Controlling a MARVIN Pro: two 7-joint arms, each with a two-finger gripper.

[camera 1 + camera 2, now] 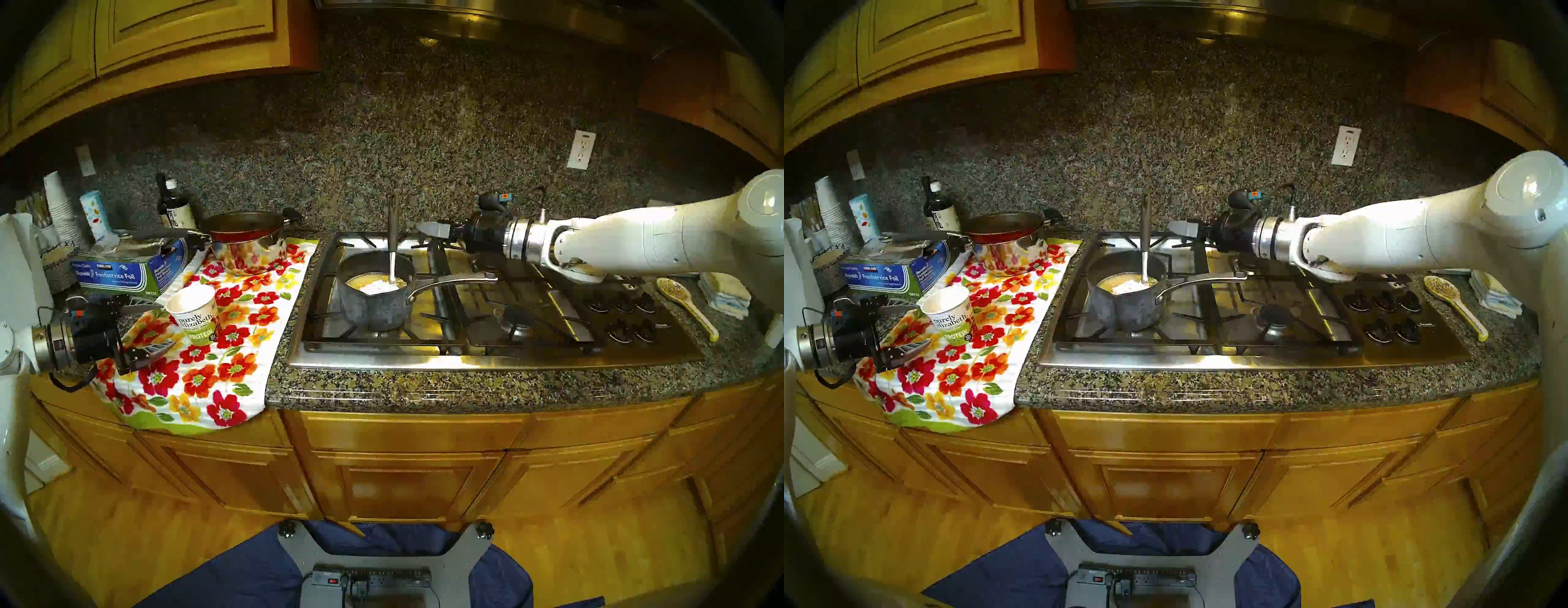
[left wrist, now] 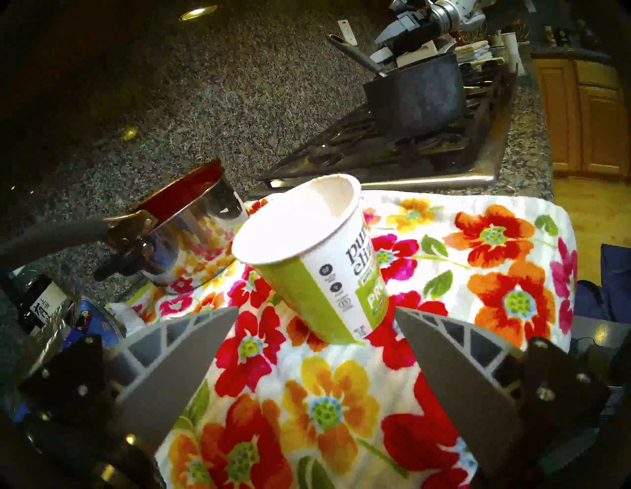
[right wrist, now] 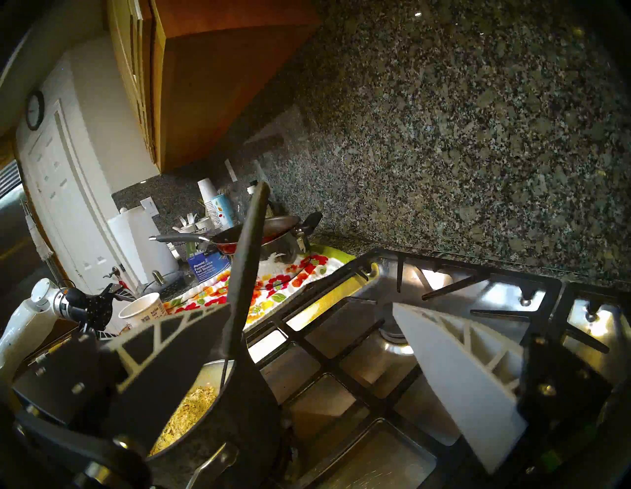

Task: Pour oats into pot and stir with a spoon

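The dark grey pot [image 1: 369,310] stands on the front-left burner with its steel handle pointing right. Tan oats [image 1: 360,282] lie inside it, also seen in the right wrist view [image 3: 191,409]. The spoon [image 1: 393,229] stands upright in the pot, leaning on the far rim. My right gripper [image 1: 424,231] is open just right of the spoon handle [image 3: 246,273] and not closed on it. The "purely elizabeth" cup [image 1: 197,318] stands upright on the floral towel [image 1: 220,373]. My left gripper [image 1: 167,323] is open just left of the cup [image 2: 317,259], apart from it.
A shiny steel pot with a red pan [image 1: 250,242] sits behind the cup, with a foil box [image 1: 123,271], a bottle [image 1: 174,208] and stacked white cups [image 1: 61,208] at the far left. A yellow ceramic spoon [image 1: 683,301] and folded cloths [image 1: 725,293] lie right of the stove knobs [image 1: 623,314].
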